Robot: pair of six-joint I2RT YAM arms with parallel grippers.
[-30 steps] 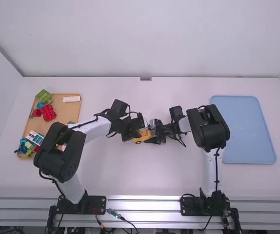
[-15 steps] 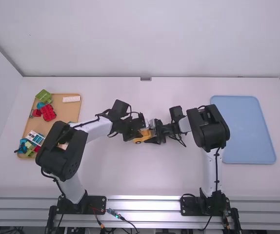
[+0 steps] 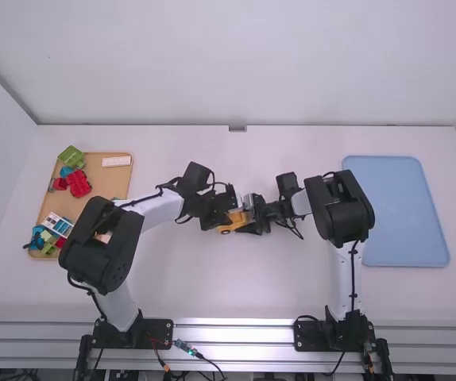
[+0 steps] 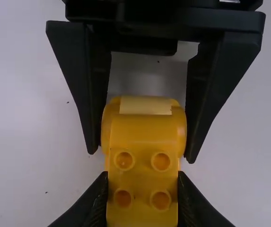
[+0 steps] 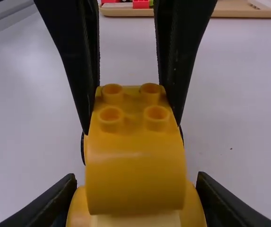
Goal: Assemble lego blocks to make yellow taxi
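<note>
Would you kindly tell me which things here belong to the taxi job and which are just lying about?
Part of the job:
yellow car
left gripper, holding it
right gripper, holding it

Apparently just lying about:
red blocks
green blocks
tan tray
blue tray

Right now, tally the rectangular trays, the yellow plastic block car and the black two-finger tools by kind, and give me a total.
Trays: 2 (tan tray, light blue tray)
Block cars: 1 (yellow plastic block car)
Tools: 2 (black left tool, black right tool)
Total: 5
</note>
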